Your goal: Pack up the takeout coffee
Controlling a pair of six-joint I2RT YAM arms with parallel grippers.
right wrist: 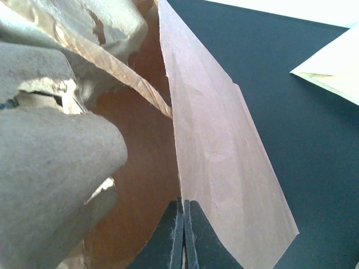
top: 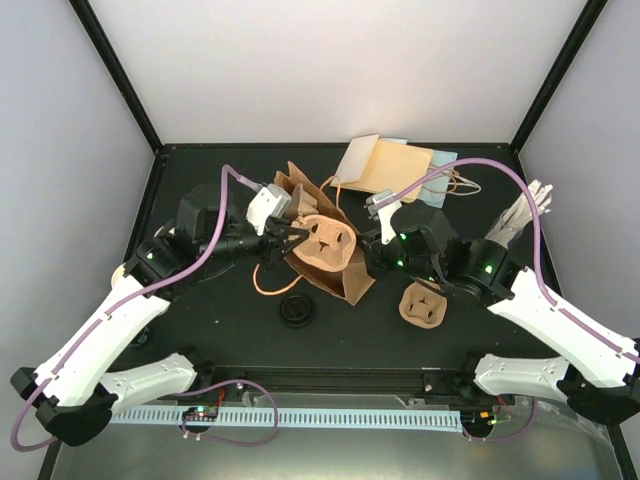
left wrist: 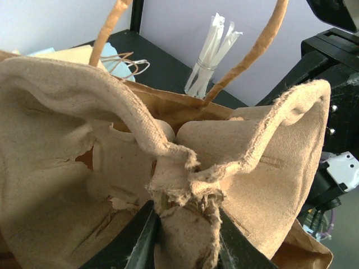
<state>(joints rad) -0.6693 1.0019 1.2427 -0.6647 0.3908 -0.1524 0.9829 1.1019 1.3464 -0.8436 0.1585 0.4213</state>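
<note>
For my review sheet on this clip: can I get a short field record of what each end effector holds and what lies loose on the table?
left end effector: shut on the torn edge of the pulp cup carrier
right end effector: shut on the wall of the brown paper bag
carrier position: at the bag's open mouth
bag: standing upright, mid-table
second pulp carrier: loose by the right arm
black lid: loose, in front of the bag

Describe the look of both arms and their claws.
Both the left arm and right arm have white shells, black joints with small green lights, and a lavender cable looping along each. The left claw and right claw have slim black fingers.
</note>
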